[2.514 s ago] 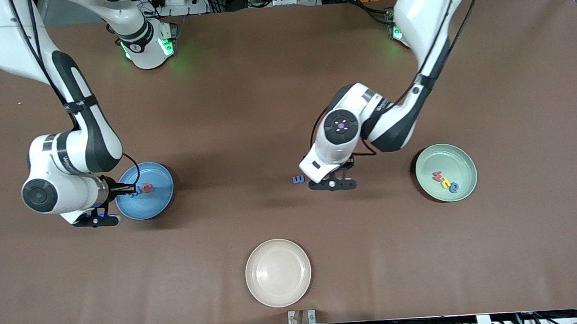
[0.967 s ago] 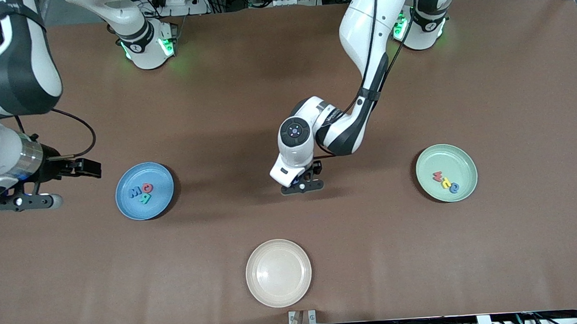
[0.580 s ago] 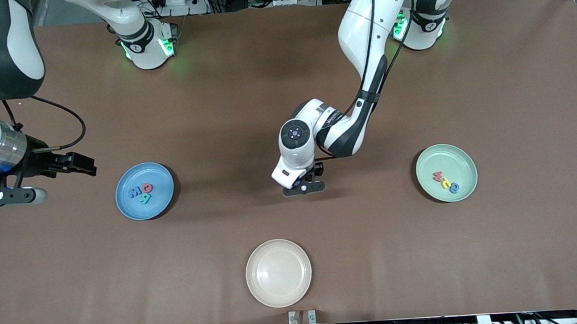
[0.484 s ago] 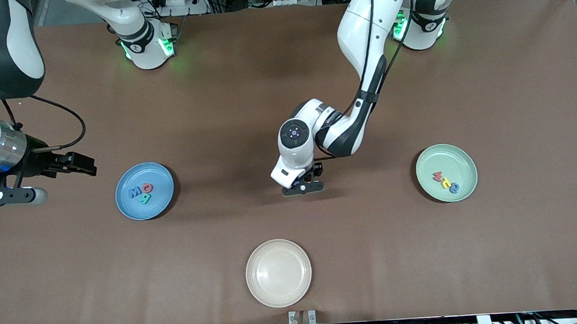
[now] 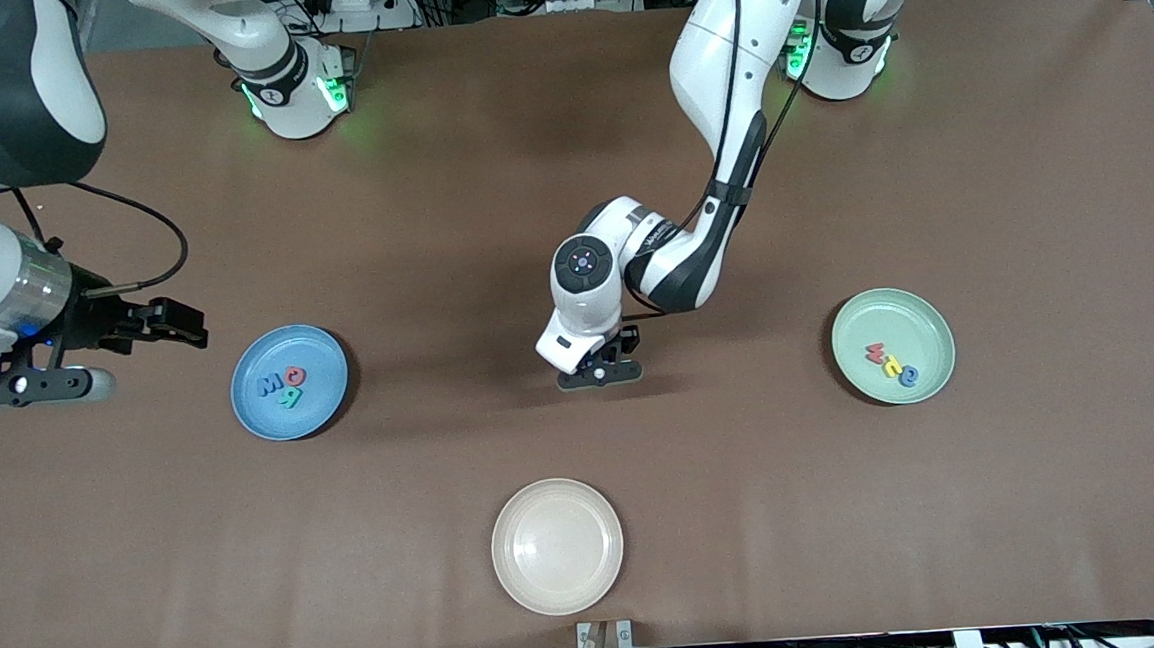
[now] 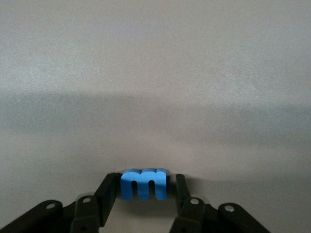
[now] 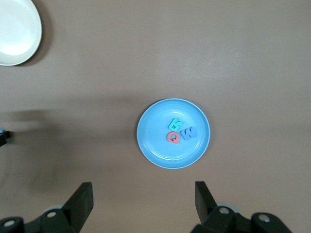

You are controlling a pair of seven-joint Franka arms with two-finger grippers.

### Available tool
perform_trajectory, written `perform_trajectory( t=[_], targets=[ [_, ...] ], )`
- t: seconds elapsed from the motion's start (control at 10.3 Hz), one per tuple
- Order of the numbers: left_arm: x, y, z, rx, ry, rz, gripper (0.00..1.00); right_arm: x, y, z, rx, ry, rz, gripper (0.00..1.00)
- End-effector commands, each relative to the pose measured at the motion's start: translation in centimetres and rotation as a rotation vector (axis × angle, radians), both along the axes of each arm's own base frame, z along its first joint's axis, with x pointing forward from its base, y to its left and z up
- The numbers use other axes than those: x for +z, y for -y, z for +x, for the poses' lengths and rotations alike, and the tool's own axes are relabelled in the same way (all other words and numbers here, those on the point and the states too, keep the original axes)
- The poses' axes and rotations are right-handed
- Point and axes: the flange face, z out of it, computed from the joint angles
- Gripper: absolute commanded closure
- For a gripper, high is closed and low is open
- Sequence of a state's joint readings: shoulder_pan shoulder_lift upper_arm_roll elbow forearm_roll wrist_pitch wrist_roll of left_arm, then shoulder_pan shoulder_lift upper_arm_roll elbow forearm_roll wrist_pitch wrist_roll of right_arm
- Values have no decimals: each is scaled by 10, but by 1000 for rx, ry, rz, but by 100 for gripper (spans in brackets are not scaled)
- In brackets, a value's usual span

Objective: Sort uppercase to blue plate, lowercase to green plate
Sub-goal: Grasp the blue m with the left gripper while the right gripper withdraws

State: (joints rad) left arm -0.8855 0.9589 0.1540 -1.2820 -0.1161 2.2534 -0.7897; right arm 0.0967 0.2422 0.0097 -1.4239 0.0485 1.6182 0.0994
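While right end effector (image 7: 143, 206) hangs apart, left end effector (image 6: 144, 194) clamps blue letter (image 6: 144, 183).

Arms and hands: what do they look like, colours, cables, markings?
Both arms have glossy white shells with black joint bands, a black cable running along each, and green lights glowing at the bases. The left arm's wrist cap carries a dark round disc with small red dots. The left hand and right hand are black, two-fingered, with silver screws on the finger mounts.
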Motion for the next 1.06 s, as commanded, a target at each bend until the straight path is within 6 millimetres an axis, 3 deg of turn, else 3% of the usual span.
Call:
perform_trajectory(
  t=[0.0, 0.19, 0.39, 0.48, 0.58, 0.68, 0.87, 0.97],
  targets=[
    [-4, 2, 3, 15, 5, -5, 56, 17, -5, -6, -2, 13, 41, 21],
    [-2, 2, 3, 5, 6, -5, 66, 17, -20, -8, -28, 7, 49, 28],
    [10, 0, 7, -8, 12, -13, 73, 30, -58, -10, -46, 31, 50, 33],
    [29, -5, 14, -42, 18, -24, 79, 28, -82, -15, -67, 23, 46, 32],
    [51, -15, 23, -75, 3, -27, 83, 27, -102, -20, -102, 17, 46, 29],
    [65, -28, 29, -99, -26, -9, 85, 26, -134, -29, -104, 15, 44, 29],
    [86, -66, 46, -172, -92, 25, 99, 20, -177, -42, -91, 5, 40, 25],
    [92, -92, 53, -207, -130, 45, 100, 9, -212, -52, -86, -7, 33, 25]
  ],
)
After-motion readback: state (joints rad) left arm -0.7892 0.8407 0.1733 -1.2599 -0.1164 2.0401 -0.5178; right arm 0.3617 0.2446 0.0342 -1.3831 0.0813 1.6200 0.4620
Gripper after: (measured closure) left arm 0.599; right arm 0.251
